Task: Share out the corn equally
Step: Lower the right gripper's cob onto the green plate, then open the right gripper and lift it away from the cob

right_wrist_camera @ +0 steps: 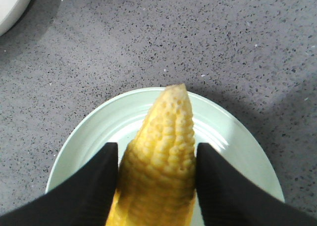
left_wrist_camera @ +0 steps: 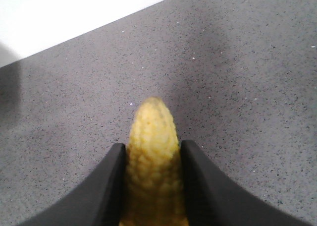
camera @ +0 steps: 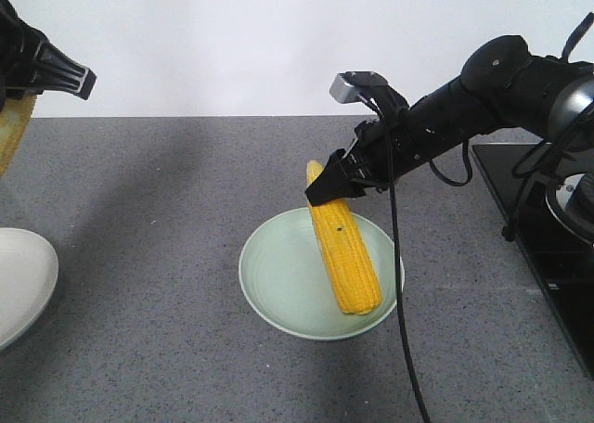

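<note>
Right arm lowering a corn cob onto the pale green plate

Nearest, the pale green plate point(camera: 278, 284) lies under a corn cob point(camera: 345, 256) pinched near its tip by the right gripper point(camera: 336, 184), thick end inside the rim. Farther left, the left gripper point(left_wrist_camera: 151, 186) clamps a second cob point(left_wrist_camera: 152, 151) above the grey counter point(camera: 167, 191), near the white plate point(camera: 23, 275). Next, I judge: release, then retreat.

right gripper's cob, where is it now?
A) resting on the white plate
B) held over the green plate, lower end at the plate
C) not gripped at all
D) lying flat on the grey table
B: the right gripper is shut on the corn cob, which slants down over the pale green plate; whether the lower end actually touches the plate cannot be told. The right wrist view shows the same cob between the fingers above that plate.
</note>
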{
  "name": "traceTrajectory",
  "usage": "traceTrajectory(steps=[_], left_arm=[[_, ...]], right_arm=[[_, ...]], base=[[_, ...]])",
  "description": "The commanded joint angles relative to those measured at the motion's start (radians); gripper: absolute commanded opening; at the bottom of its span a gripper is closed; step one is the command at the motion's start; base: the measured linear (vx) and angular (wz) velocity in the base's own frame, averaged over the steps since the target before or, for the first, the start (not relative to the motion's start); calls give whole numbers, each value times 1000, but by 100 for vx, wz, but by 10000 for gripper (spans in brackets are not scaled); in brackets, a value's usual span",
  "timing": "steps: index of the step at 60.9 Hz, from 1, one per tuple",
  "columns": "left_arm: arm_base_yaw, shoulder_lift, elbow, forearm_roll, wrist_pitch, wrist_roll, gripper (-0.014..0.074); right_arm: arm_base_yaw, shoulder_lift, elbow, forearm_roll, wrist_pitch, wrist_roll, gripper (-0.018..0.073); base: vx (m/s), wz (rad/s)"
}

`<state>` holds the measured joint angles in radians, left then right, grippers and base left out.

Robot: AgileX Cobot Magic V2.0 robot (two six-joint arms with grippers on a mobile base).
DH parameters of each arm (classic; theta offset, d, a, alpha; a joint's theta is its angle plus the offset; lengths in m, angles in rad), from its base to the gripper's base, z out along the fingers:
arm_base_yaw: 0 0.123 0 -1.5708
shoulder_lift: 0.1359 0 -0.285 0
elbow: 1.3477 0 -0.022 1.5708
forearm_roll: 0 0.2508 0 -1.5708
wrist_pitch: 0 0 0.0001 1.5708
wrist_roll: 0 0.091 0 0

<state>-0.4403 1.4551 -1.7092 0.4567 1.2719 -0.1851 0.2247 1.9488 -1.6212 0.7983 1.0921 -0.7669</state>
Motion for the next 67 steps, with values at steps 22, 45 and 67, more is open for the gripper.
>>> traceTrajectory(steps=[22, 45, 67], left_arm=[[-2, -33, -23, 61, -21, -8, -7], [129, -38, -22, 66, -21, -8, -7], [341, -7, 28, -48, -63, -6, -7]], right_arm=[[-3, -67, -61, 59, 34, 60, 413], [-5, -258, -133, 234, 141, 44, -15], [-5, -620, -133, 277, 195, 11, -6]], base=[[0, 0], [0, 0], [0, 0]])
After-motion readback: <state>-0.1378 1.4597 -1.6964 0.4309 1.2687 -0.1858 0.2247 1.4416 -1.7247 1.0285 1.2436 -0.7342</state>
